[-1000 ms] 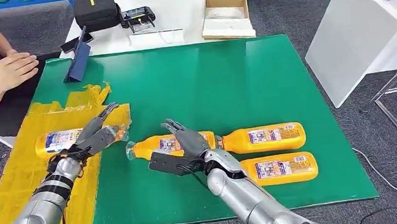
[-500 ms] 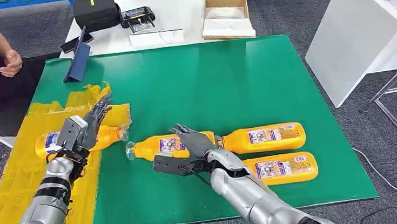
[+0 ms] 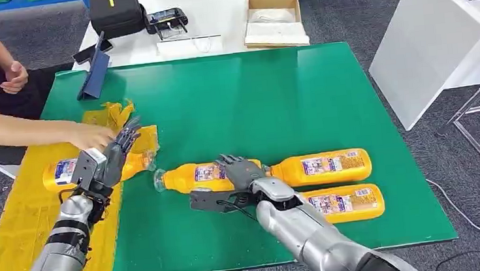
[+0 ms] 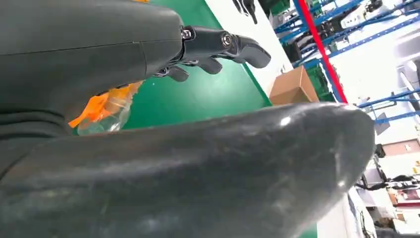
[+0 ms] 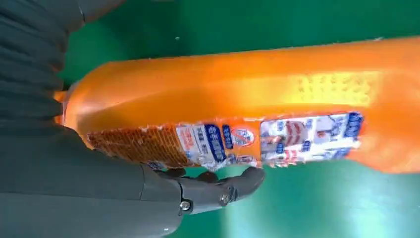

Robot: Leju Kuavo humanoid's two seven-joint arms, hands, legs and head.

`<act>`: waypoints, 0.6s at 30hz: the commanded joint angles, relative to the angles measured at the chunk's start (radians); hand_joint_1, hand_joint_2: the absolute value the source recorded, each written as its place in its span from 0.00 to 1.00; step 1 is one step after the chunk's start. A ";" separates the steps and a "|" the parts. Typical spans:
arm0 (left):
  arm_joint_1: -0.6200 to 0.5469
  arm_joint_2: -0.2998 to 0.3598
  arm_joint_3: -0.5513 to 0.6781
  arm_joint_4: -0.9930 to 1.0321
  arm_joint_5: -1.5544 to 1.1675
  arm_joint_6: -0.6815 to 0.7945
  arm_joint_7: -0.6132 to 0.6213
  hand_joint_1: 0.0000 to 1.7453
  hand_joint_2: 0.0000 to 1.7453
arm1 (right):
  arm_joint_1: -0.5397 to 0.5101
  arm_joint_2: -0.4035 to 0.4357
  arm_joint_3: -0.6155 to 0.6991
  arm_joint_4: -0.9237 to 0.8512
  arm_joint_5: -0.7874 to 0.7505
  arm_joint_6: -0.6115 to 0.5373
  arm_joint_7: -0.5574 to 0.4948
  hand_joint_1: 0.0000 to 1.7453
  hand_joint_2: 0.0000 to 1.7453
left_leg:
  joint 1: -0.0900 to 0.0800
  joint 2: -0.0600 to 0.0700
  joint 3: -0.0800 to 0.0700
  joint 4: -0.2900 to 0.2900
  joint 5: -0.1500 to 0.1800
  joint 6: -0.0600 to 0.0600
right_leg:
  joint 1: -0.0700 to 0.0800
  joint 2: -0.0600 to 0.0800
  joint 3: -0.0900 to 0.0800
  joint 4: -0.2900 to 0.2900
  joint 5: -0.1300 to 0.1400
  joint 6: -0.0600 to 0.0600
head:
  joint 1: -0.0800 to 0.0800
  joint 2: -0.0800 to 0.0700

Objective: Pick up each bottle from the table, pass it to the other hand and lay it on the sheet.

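The right hand [image 3: 241,175] lies over the near-left bottle [image 3: 195,177] at the table's six o'clock, fingers draped across its label; whether they clamp it I cannot tell. The left hand [image 3: 105,162] hovers at nine o'clock over the bottle on the sheet [image 3: 63,172], fingers apart and holding nothing. That bottle lies flat on the yellow sheet [image 3: 15,220]. Two more bottles lie at about four o'clock, a far one [image 3: 322,166] and a near one [image 3: 345,203]. A person's hand [image 3: 90,135] reaches onto the sheet, just beside the left hand's fingertips.
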 commanded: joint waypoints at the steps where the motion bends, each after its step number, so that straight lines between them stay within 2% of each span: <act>1: -0.035 -0.038 -0.024 0.025 0.006 -0.006 0.002 0.00 0.00 | -0.064 -0.013 0.058 0.134 0.029 0.077 0.079 0.00 1.00 | 0.000 -0.005 0.001 0.000 0.001 0.000 | 0.000 -0.001 0.002 -0.001 0.000 -0.001 | 0.000 0.000; 3: -0.059 -0.049 -0.037 0.043 0.004 -0.011 0.002 0.00 0.00 | -0.054 -0.019 0.059 0.153 0.042 0.120 0.106 0.00 1.00 | 0.001 -0.007 0.002 -0.001 0.001 0.000 | 0.000 -0.002 0.003 -0.001 -0.001 -0.001 | 0.000 0.000; 4: -0.082 -0.056 -0.044 0.067 -0.001 -0.011 0.002 0.00 0.00 | -0.047 -0.023 0.056 0.159 0.048 0.142 0.122 0.05 1.00 | 0.001 -0.007 0.001 0.000 0.001 0.000 | 0.000 -0.003 0.003 -0.001 -0.001 -0.001 | 0.000 0.000; 5: -0.096 -0.062 -0.048 0.078 0.002 -0.018 0.002 0.00 0.00 | -0.038 -0.027 0.049 0.162 0.046 0.144 0.125 0.42 1.00 | 0.001 -0.006 0.001 0.000 0.001 0.000 | 0.000 -0.003 0.002 -0.001 -0.001 0.000 | 0.000 0.000; 6: -0.103 -0.066 -0.051 0.087 0.002 -0.017 0.002 0.00 0.00 | -0.030 -0.030 0.042 0.164 0.044 0.140 0.129 0.86 1.00 | 0.001 -0.010 0.001 0.000 0.001 0.000 | 0.001 -0.005 0.004 -0.001 -0.001 -0.001 | -0.001 0.000; 7: -0.111 -0.069 -0.058 0.094 0.000 -0.015 0.002 0.00 0.00 | -0.025 -0.033 0.039 0.170 0.046 0.144 0.139 1.00 1.00 | 0.001 -0.009 0.002 0.000 0.001 0.000 | 0.001 -0.005 0.004 -0.001 -0.001 -0.001 | 0.000 0.000; 8: -0.121 -0.074 -0.060 0.104 0.009 -0.021 0.002 0.00 0.00 | -0.019 -0.037 0.029 0.171 0.043 0.143 0.141 1.00 1.00 | 0.001 -0.006 0.001 0.000 0.001 0.000 | 0.001 -0.003 0.003 -0.001 0.000 0.000 | 0.000 0.000; 9: -0.121 -0.075 -0.061 0.104 0.009 -0.021 0.002 0.00 0.00 | -0.018 -0.039 0.029 0.171 0.043 0.143 0.141 1.00 1.00 | 0.001 -0.010 0.002 -0.001 0.002 0.000 | 0.001 -0.005 0.005 -0.002 -0.001 -0.001 | 0.000 0.000; 11: -0.133 -0.076 -0.067 0.116 0.012 -0.021 0.002 0.00 0.00 | -0.018 -0.040 0.017 0.171 0.043 0.146 0.145 1.00 1.00 | 0.001 -0.006 0.003 -0.001 0.001 0.000 | 0.000 -0.003 0.004 -0.002 0.000 0.000 | 0.000 0.000; 18: -0.146 -0.097 -0.043 0.152 0.056 -0.052 0.007 0.00 0.00 | -0.013 -0.064 -0.048 0.162 0.015 0.119 0.138 1.00 1.00 | 0.001 -0.009 0.006 -0.002 0.002 0.000 | 0.000 -0.004 0.008 -0.003 0.000 -0.001 | 0.000 0.000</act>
